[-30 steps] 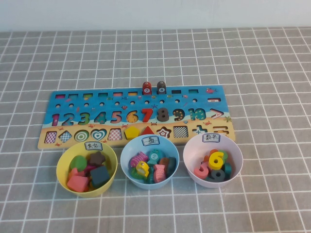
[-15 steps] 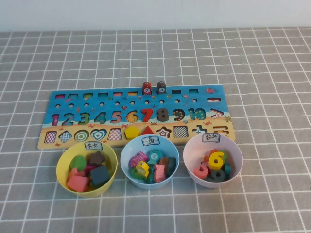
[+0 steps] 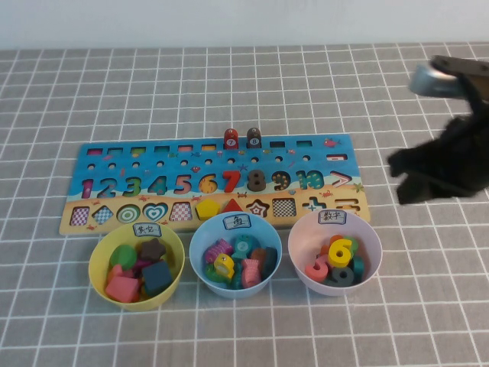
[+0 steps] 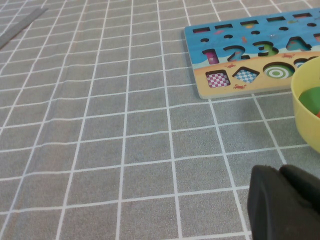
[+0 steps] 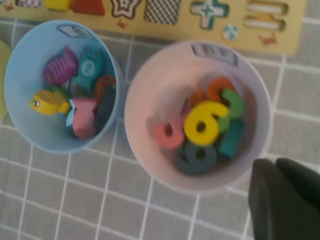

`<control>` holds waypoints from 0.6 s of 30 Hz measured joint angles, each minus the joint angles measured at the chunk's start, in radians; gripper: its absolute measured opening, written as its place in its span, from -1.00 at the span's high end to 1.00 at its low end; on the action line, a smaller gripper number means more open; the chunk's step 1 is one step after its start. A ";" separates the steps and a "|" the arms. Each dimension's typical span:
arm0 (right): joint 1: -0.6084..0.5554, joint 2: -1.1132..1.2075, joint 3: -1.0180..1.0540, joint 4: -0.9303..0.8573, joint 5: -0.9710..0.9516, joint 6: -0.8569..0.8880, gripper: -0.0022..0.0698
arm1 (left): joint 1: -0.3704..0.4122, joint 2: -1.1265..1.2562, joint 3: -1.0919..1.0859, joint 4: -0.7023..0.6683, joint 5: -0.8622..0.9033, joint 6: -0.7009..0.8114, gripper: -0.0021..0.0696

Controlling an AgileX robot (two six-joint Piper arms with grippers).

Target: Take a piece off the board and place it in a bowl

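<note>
Waiting nearest, the pink bowl (image 3: 334, 251) already held numerals, ready for the piece (image 3: 256, 180) seated in the board (image 3: 328, 162) behind. Right gripper (image 3: 428, 180) hovered beside; left gripper (image 4: 285, 205) parked. Both jaws closed.

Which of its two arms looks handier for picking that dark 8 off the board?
The right. The right gripper hangs beside the board near the pink bowl; the left gripper sits far beyond the board's other end.
</note>
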 joint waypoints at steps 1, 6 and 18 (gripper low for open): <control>0.016 0.035 -0.048 -0.015 0.009 0.007 0.99 | 0.000 0.000 0.000 0.000 0.000 0.000 0.95; 0.096 0.233 -0.276 -0.056 0.076 0.023 0.99 | 0.000 0.000 0.000 0.000 0.000 0.000 0.95; 0.189 0.621 -0.753 -0.095 0.223 0.071 0.99 | 0.000 0.000 0.000 0.000 0.000 0.000 0.95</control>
